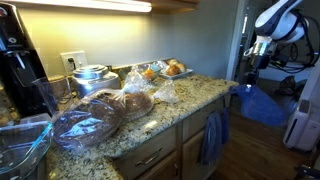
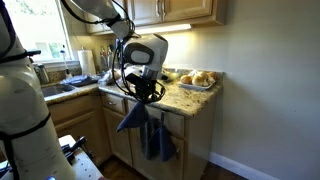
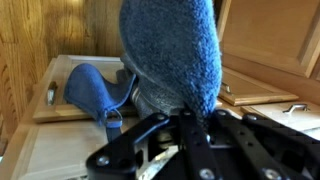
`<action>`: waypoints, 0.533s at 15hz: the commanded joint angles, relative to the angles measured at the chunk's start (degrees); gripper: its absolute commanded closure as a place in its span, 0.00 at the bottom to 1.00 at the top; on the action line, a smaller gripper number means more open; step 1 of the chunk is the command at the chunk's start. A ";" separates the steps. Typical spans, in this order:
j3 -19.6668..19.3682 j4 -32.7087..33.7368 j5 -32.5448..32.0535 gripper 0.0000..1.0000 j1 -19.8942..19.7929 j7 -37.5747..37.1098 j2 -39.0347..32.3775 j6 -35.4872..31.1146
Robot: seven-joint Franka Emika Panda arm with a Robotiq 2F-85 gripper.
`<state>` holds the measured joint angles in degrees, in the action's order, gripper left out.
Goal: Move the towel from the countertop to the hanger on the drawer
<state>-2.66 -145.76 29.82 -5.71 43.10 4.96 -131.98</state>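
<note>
My gripper (image 2: 141, 92) is shut on a blue towel (image 2: 130, 118) and holds it in the air beside the end of the granite countertop (image 2: 185, 97). In the wrist view the towel (image 3: 170, 50) bunches up from between the fingers (image 3: 190, 125). In an exterior view the gripper (image 1: 251, 70) and held towel (image 1: 258, 102) are out past the counter's right end. A second blue towel (image 2: 157, 140) hangs on the drawer front below the counter, close under the held one. It also shows in an exterior view (image 1: 212, 136) and in the wrist view (image 3: 92, 90).
The countertop (image 1: 185, 98) carries a tray of bread rolls (image 1: 172, 69), plastic bags of bread (image 1: 110, 108) and a steel pot (image 1: 92, 76). Wooden cabinet doors and drawers (image 3: 270, 40) are close behind the towel. A wall (image 2: 270, 90) stands beside the counter's end.
</note>
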 commanded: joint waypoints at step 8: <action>-3.02 -0.17 3.42 0.93 -0.80 8.91 -8.98 -0.73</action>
<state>-5.21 -147.48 30.74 -5.94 47.68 -0.97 -131.74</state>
